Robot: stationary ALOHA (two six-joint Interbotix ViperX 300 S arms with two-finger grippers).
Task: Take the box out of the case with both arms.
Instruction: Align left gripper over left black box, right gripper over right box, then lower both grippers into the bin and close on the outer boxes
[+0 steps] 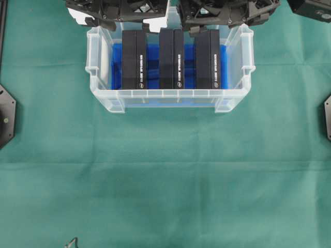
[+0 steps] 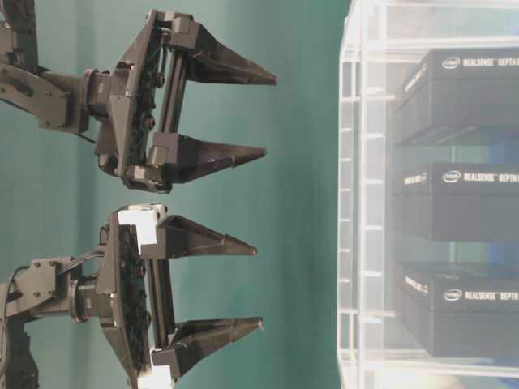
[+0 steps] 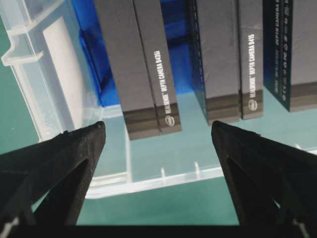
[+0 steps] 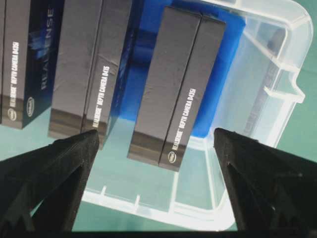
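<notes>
While three black boxes stand on edge in a row inside the case [image 1: 103, 98] on the desk [image 1: 165, 186], the left claw [image 2: 255, 279] and right claw [image 2: 263, 113] hang spread wide and empty near its far wall, each ready to take one side of a box

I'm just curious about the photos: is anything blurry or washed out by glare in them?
Overhead view: sharp and evenly lit, with the white patches on the end effectors blown out. Table-level view: the clear bin glares white at its top and bottom edges, and the black boxes look hazy through its wall. Both wrist views: the box lettering is readable, while the near black fingers are soft silhouettes.
</notes>
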